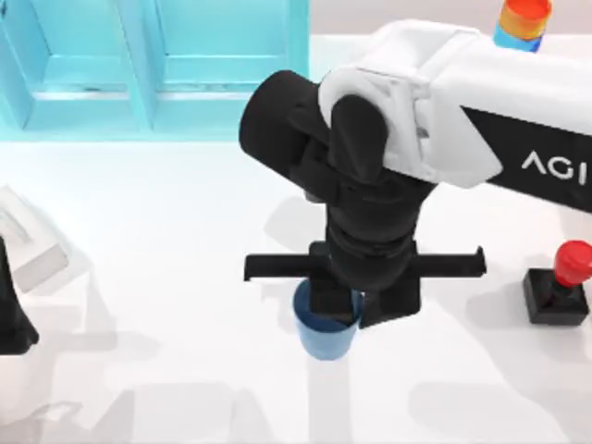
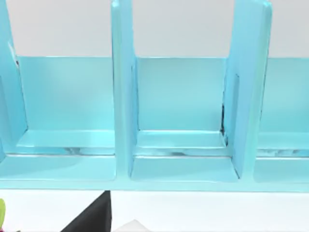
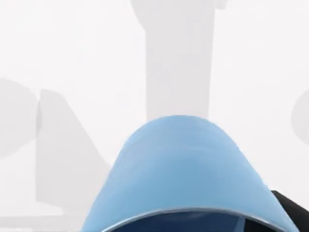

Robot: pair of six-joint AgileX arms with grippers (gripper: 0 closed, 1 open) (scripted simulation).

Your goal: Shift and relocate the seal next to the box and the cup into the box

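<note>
The right arm reaches in from the right side of the white desk [image 1: 166, 240], and its right gripper [image 1: 344, 310] hangs over the middle, pointing down. Right under it sits the cup [image 1: 326, 335], a small plain blue one, standing upright on the desk. The black jaws are down at the cup's rim, one on each side as far as the top view shows, but I cannot tell if they are squeezing it or just sitting around it. In the right wrist view the cup [image 3: 181, 169] is very close to the camera, with its dark inside at the edge of the picture.

The seal [image 1: 560, 285] stands near the right edge of the desk, well apart from the cup (it has a black square bottom and a shiny red round knob). An orange-and-blue striped cylinder [image 1: 521, 22] stands at the far right.

The box [image 1: 157, 65] is light blue, with walls that split it into parts, and it sits at the far left of the desk. The left wrist view looks at the box [image 2: 181, 96] from the front.

The left arm [image 1: 14, 310] rests at the left edge.
</note>
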